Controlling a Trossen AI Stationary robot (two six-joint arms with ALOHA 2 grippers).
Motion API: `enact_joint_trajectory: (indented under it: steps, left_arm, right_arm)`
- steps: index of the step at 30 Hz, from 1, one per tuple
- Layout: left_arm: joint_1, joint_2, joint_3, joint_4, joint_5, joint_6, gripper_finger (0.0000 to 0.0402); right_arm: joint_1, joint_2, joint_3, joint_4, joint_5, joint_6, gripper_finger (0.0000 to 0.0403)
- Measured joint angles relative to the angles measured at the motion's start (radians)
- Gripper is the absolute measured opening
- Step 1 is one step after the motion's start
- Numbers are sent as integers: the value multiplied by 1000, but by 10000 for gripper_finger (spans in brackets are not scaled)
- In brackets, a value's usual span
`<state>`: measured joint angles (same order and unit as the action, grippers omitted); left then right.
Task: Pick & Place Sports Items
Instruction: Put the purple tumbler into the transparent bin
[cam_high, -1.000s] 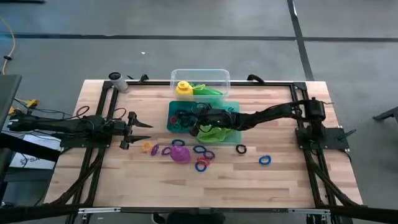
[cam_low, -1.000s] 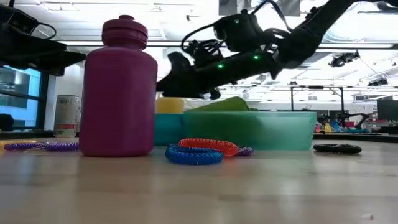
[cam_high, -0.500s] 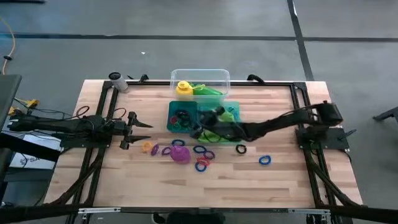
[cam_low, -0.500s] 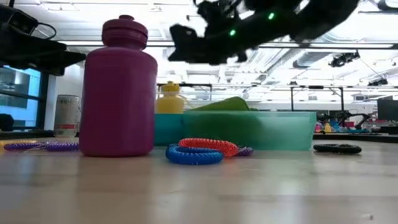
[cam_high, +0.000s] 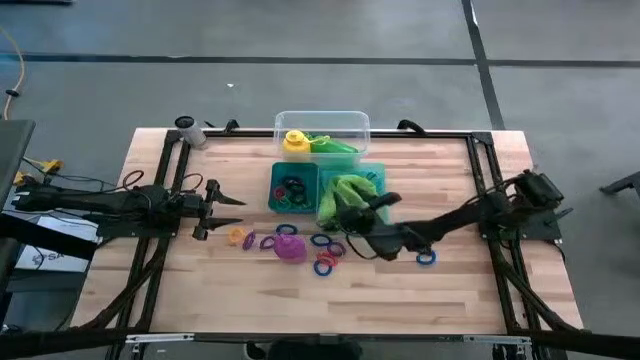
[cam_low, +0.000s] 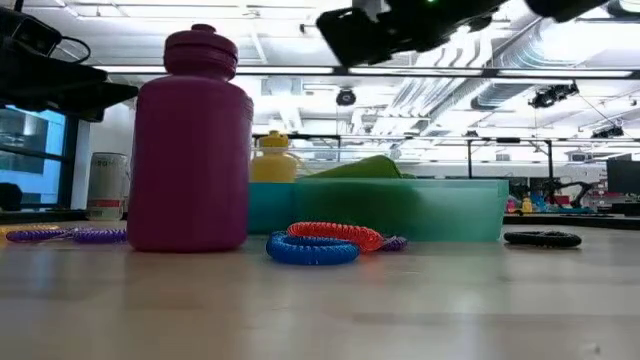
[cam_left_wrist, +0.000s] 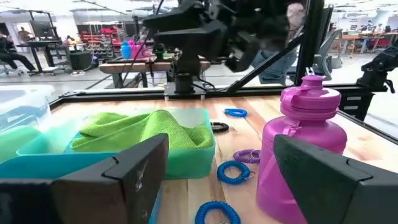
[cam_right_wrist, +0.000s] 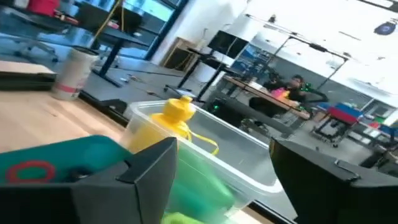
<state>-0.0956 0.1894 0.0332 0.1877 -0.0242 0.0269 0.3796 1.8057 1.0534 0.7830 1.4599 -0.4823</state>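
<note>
Rings (cam_high: 327, 254) lie scattered on the wood beside the purple bottle (cam_high: 290, 247), and your right gripper (cam_high: 349, 222) hangs above the teal tray, fingers parted and empty, while the left gripper (cam_high: 232, 200) waits spread wide near the table's left edge

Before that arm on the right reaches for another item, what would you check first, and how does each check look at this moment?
1. Right gripper empty: ok, its fingers stand apart with nothing between them.
2. Lime-green cloth settled in the teal tray: ok, it lies in the tray's right compartment.
3. Loose rings, like the blue ring, within reach on the table: ok.
4. Purple bottle upright: ok in the low view.
5. Left gripper out of the way: ok, open at the table's left side.
6. Which ring is targeted next: cannot tell.
</note>
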Motion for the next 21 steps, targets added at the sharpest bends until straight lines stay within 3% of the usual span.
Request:
enact_joint_trajectory:
  steps: [14,17,21]
  left_arm:
    - [0,0,0,0,0,0,236]
    - [0,0,0,0,0,0,236]
    - [0,0,0,0,0,0,236]
  right_arm:
    - [180,0,0,16,-63,-32,176]
    - [206,0,0,1,-137,58,169]
    - [226,0,0,-38,-335,117,162]
